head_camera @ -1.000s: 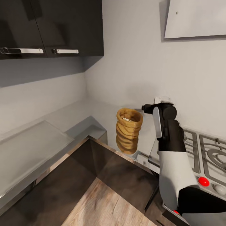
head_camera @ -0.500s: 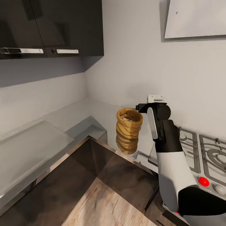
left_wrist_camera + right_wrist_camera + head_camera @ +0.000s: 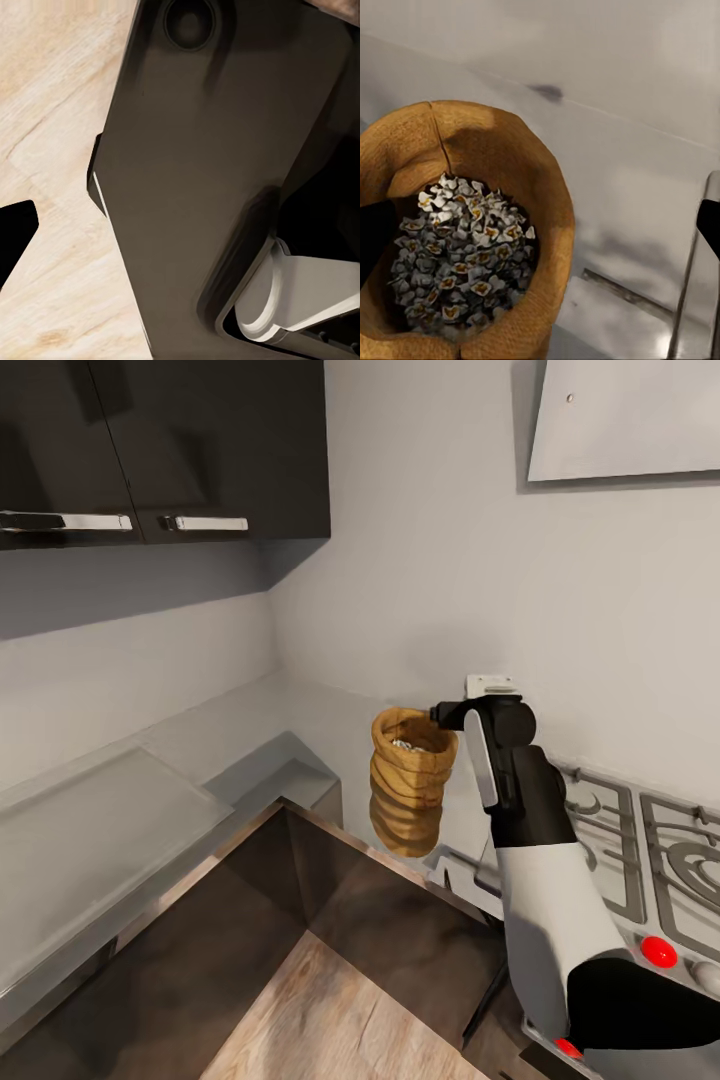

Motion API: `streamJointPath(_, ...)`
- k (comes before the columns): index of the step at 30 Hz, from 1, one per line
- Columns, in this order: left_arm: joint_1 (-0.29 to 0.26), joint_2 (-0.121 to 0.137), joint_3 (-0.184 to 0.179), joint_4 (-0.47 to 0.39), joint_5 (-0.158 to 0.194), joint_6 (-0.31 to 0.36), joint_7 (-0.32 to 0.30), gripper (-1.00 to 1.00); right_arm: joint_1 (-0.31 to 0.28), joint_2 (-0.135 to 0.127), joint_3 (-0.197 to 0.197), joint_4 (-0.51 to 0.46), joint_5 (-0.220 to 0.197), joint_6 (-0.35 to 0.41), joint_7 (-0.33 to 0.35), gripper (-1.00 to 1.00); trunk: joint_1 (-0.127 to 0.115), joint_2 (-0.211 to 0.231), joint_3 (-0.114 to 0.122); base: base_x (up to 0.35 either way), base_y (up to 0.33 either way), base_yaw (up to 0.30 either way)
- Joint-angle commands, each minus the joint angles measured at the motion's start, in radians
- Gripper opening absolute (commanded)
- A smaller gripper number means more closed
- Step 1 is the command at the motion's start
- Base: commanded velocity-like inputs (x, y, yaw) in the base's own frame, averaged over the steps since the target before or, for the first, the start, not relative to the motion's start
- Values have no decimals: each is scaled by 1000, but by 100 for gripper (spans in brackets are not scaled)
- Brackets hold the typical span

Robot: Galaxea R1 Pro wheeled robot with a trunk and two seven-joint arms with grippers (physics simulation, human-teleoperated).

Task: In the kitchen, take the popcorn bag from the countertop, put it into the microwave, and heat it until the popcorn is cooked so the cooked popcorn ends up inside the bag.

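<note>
The right gripper [image 3: 440, 713] is open at the rim of the popcorn bag [image 3: 409, 780] (soft, light paper, likely crushable), popcorn [image 3: 465, 251] inside; a grip at the rim seems best.

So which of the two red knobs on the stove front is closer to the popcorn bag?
The upper red knob, beside the burners. The other red knob sits lower, at the arm's edge, farther from the popcorn bag.

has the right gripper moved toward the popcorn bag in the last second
Yes. The right gripper has shifted left, away from the steel stove grate, closing on the rim of the tan crumpled paper popcorn bag.
</note>
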Motion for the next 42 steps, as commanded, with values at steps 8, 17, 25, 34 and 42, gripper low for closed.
streamJointPath(8, 0, 0, 1, 0, 3, -3, 0, 100, 0, 0, 0, 42, 0, 5, -1, 100, 1, -1, -1, 203, 0, 0)
streamJointPath(17, 0, 0, 3, 0, 3, -4, 0, 100, 0, 0, -2, 139, 0, 5, 6, 100, 1, -1, -1, 11, 0, 0)
streamJointPath(25, 0, 1, 4, -2, 1, -4, 0, 100, -2, 0, -15, 154, 12, 5, 37, 100, 1, -1, -1, 0, 0, 0)
streamJointPath(34, 0, 1, 4, -2, 1, -4, 0, 100, -2, -1, -8, 154, 14, 5, 40, 100, 1, -1, -1, 0, 0, 0)
streamJointPath(42, 0, 1, 4, -2, 1, -4, 0, 100, -2, -5, -9, 154, 15, 5, 36, 100, 1, -1, 4, 0, 0, -141)
